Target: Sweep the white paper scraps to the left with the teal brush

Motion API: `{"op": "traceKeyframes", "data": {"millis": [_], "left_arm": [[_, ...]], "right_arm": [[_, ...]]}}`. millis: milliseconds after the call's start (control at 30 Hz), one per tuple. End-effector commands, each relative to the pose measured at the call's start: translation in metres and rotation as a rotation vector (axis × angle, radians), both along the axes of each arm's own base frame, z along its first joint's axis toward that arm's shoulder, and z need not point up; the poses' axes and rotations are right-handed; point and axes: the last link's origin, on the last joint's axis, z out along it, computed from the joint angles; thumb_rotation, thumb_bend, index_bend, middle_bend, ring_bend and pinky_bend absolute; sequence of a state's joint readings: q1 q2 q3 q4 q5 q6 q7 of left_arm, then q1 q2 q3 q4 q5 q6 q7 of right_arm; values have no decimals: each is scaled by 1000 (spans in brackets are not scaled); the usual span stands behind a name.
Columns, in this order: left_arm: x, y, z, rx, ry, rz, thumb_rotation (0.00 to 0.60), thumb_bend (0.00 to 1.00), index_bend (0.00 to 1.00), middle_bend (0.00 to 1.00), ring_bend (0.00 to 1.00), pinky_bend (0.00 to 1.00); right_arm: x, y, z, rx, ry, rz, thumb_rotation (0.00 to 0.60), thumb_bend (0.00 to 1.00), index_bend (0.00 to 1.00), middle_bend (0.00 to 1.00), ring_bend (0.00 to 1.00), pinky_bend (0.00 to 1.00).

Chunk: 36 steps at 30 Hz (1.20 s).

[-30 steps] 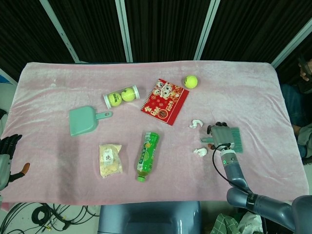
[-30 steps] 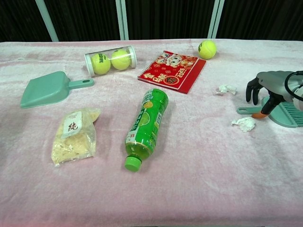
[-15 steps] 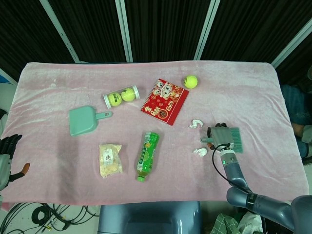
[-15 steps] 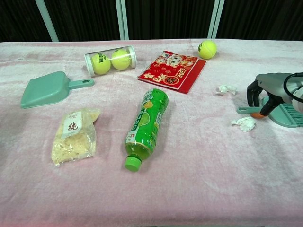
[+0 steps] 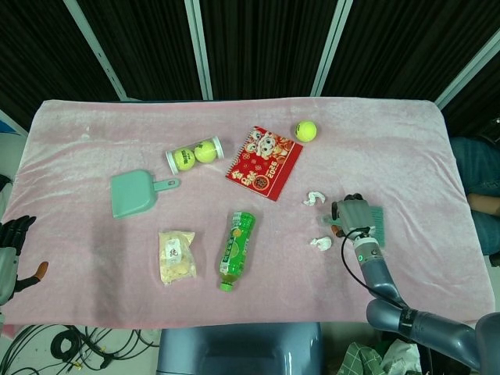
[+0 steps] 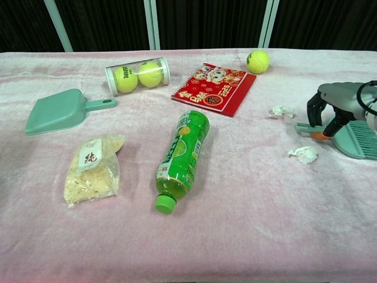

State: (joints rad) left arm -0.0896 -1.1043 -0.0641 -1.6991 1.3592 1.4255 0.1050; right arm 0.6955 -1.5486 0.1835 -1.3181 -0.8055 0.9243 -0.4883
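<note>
Teal brush [image 6: 353,137] is sitting on the right part of the table, partly running out of the chest view; your right hand [image 6: 331,109] is curling its fingers around its handle. Two white paper scraps [image 6: 304,154] are lying just beside it. Your left hand [image 5: 11,248] is resting half cropped, fingers apart, holding nothing. Bottle label [image 6: 184,151] is unreadable.

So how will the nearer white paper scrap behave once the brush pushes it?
The crumpled paper scrap looks very light, so it probably skids or tumbles easily. The plush pink cloth may snag it. Being loose and soft, it could slip under the teal brush bristles rather than travel cleanly.
</note>
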Motion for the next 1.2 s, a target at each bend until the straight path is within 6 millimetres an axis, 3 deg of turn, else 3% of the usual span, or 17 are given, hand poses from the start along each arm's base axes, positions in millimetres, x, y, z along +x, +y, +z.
{"op": "traceKeyframes", "data": {"millis": [33,300,633,867,1200], "left_arm": [[0,0,0,1,-3,0,600,306,96,71,56,17],[0,0,0,0,-8,-1,600,307,96,70,56,23],[1,0,0,-2,-11,-3,600,307,97,70,56,24],[1,-1,0,-1,-10,-2,600,307,98,70,56,30],[1,-1,1,0,-16,-1,600,307,100,70,58,30]], "right_arm": [[9,2,20,-15,-63,3,600,280,590,556,279,180],[13,20,48,-5,-197,-30,600,280,590,565,291,180],[9,67,79,10,-291,-23,600,280,590,567,294,180],[12,81,69,49,-295,-8,600,279,590,567,294,180],[29,63,48,53,-375,17,600,280,590,571,296,180]]}}
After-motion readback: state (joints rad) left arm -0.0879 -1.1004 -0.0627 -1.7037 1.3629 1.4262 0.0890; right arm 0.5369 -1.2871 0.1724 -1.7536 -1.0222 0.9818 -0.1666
